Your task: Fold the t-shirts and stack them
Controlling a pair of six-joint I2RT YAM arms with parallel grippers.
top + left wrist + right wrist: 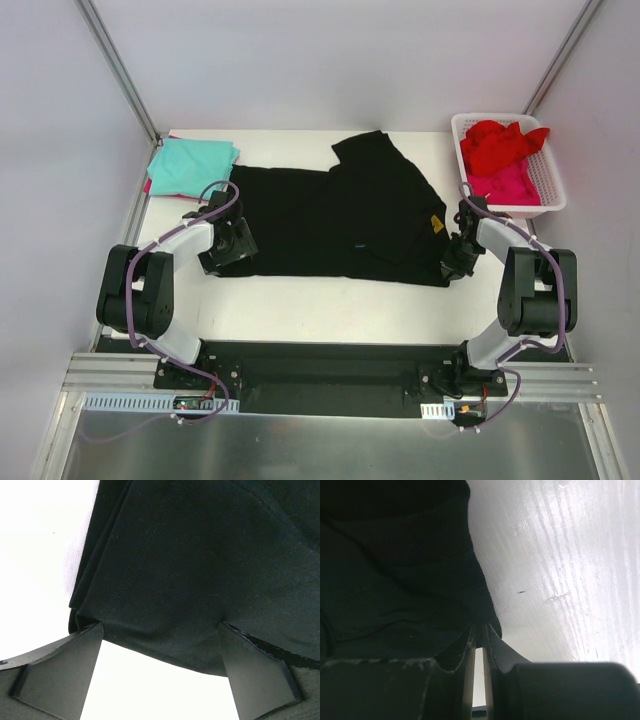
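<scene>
Black t-shirt [330, 220] spread on worktop [330, 310]; left pincer [161, 630] wide at its frame-left hem, right pincer [479, 627] narrowed onto its lower-right corner.

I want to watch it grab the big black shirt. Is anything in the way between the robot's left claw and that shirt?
No, nothing visible is in the way. The left gripper is wide open, and the edge of the black t-shirt lies right at its fingertips on the white table.
</scene>
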